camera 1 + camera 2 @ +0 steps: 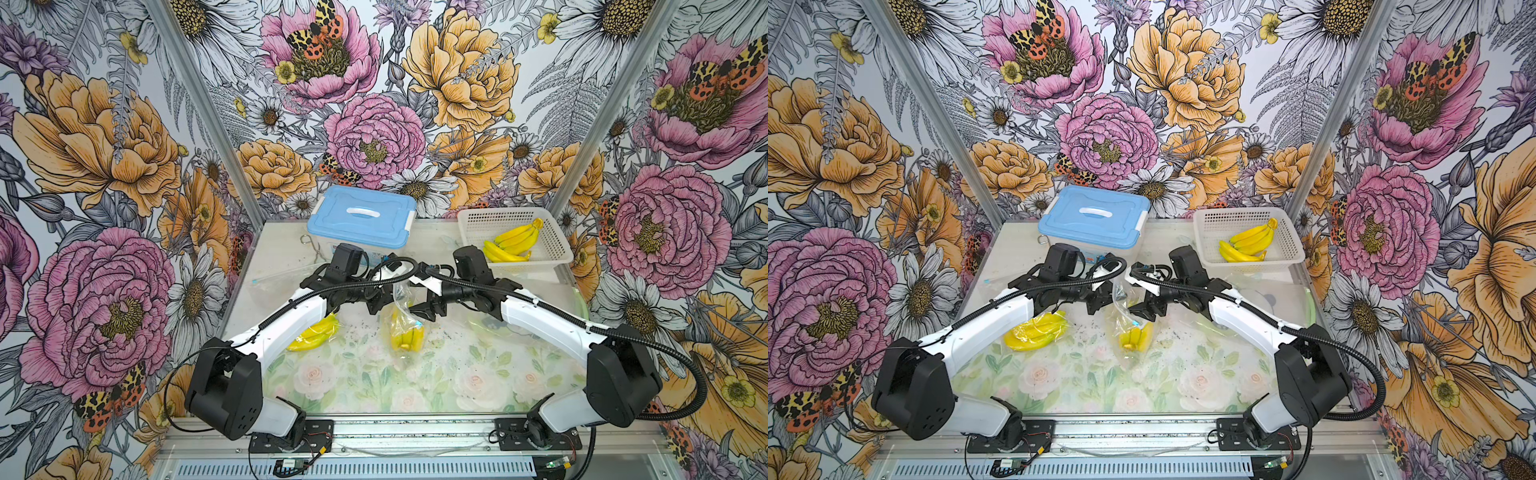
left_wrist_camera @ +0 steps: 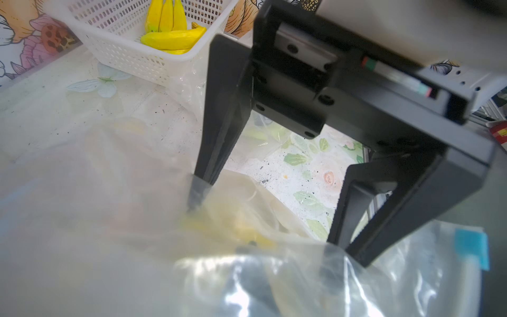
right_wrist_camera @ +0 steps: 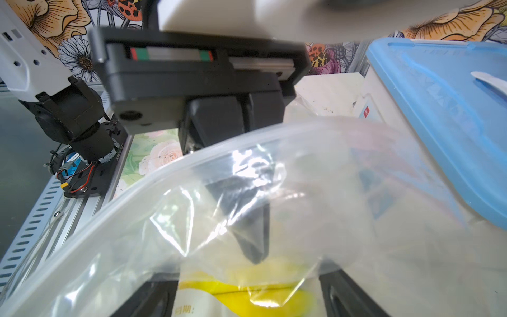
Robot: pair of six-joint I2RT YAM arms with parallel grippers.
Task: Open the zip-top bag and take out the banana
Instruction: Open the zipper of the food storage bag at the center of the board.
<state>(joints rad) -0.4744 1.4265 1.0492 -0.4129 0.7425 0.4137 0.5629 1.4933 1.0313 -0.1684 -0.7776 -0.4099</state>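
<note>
Reaching for the banana (image 1: 407,338) seemed underway: the bag (image 1: 400,309) was pinched by the left gripper (image 1: 377,306); the right gripper (image 1: 427,311), spread wide, needed closing on it.

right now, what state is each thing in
left hand, shut on the zip-top bag
right hand, open at the bag
zip-top bag, top lifted, mouth hard to judge
banana, inside the bag
blue box, closed
basket, holding bananas
second bagged bunch, lying flat, untouched
</note>
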